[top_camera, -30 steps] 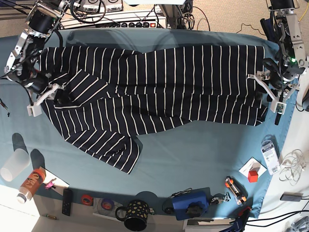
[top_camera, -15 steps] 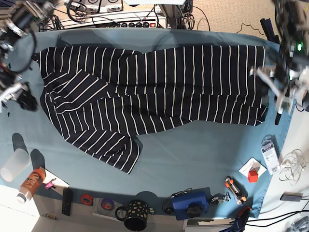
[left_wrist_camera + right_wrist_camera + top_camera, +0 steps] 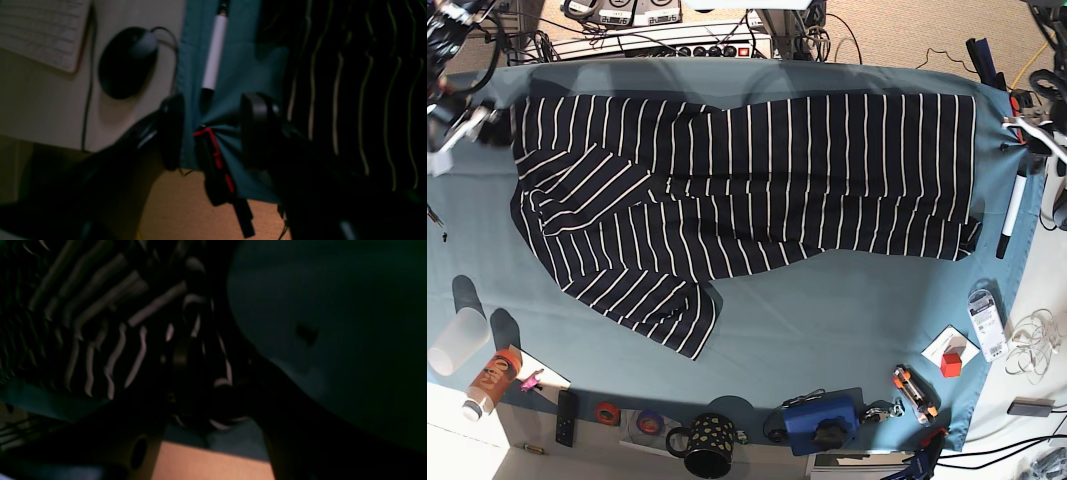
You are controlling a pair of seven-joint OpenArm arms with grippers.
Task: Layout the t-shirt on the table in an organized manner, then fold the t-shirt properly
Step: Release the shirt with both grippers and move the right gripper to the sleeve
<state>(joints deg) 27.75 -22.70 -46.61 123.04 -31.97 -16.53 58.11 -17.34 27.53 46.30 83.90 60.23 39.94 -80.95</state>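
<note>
While both grippers are hanging open and empty beside the t-shirt (image 3: 747, 190), its doubled-over sleeve (image 3: 642, 290) is risking getting folded in crooked on the table (image 3: 847, 310).

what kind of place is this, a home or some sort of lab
Most likely a robotics lab or workshop: a cloth-covered table holding a striped t-shirt, power strips and tangled cables behind it, and a mouse alongside.

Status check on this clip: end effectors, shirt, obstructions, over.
Left end effector open over table edge, empty. Right end effector by shirt corner, grip unclear. Shirt spread out, not yet folded. Marker lying beside hem.
</note>
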